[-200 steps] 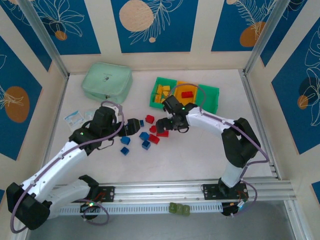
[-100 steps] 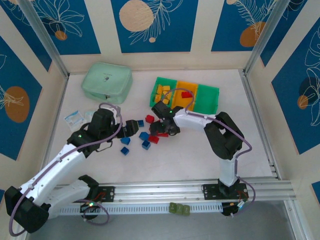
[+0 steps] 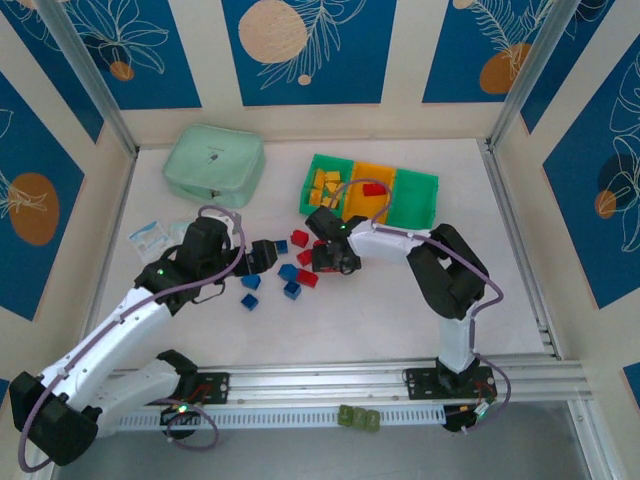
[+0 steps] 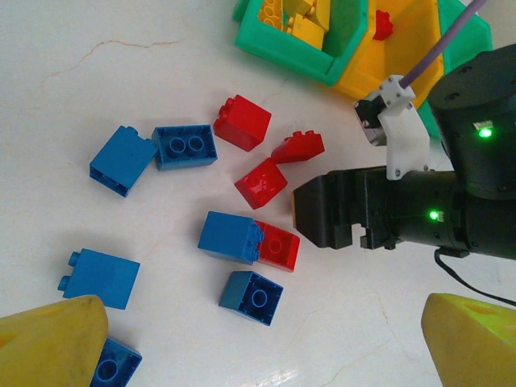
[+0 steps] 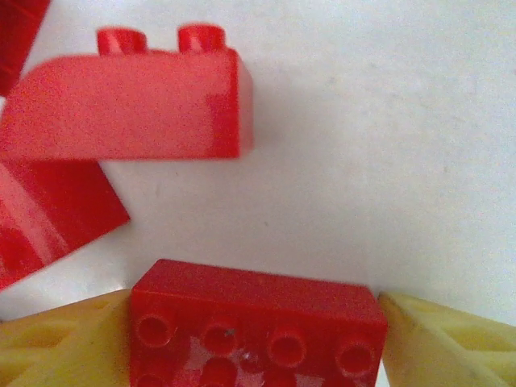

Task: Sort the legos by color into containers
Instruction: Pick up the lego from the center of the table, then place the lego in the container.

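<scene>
On the white tabletop (image 3: 380,310) the joined bins (image 3: 415,200) sit at the far side, close to the loose bricks scattered near the middle. The left bin holds yellow bricks (image 4: 310,28) and the orange middle bin (image 4: 407,60) holds one red. The right claw (image 3: 322,262) is down among the red bricks, its yellow pads (image 5: 56,339) pressed against both ends of a red brick (image 5: 258,310) lying on the tabletop, so it appears gripped. Two more reds (image 5: 129,105) lie just beyond it. The lift should go straight up, so the neighbours are not dragged along, then across to the middle bin. The left claw (image 3: 266,253) hangs wide open and empty above the blue bricks (image 4: 234,235); it is best held back from the right arm's path.
</scene>
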Robot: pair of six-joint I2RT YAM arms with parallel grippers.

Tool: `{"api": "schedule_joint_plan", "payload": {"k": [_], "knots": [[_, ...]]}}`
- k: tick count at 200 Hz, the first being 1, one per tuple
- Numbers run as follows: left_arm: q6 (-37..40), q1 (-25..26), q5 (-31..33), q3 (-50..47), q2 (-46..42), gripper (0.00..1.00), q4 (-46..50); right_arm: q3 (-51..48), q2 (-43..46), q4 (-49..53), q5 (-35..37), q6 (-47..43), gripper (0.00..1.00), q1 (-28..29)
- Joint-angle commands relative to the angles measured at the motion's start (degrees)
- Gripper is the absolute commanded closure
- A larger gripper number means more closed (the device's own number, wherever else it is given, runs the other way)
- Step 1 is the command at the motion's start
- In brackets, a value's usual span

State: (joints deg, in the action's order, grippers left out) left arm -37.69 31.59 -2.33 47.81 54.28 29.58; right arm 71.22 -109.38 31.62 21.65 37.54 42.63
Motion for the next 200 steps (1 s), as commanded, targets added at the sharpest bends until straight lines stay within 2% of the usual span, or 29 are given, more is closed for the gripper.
{"api": "schedule_joint_plan", "payload": {"k": [1, 45, 91, 141, 200], "knots": [[-0.8, -0.8, -0.2, -0.4, 0.6, 0.01, -0.3, -1.8, 2.8, 0.5, -0.1, 0.9, 0.28, -0.2], [-0.8, -0.8, -1.2, 0.5, 1.6, 0.01, 0.2, -2.3, 6.0, 0.2, 0.6, 0.0, 0.37, -0.3], [-0.8, -0.8, -3.2, 1.2, 2.5, 0.01, -1.1, -1.9, 11.2, 1.2, 1.2, -2.8, 0.38, -2.2], [0.8, -0.8, -7.1, 5.2, 9.5, 0.01, -3.9, 4.5, 12.2, 3.1, 1.8, -9.1, 0.38, -10.2], [2.6, -0.8, -7.6, 11.0, 17.7, 0.01, -5.4, 15.6, 5.2, 2.2, -0.5, -12.5, 0.38, -19.9]]}}
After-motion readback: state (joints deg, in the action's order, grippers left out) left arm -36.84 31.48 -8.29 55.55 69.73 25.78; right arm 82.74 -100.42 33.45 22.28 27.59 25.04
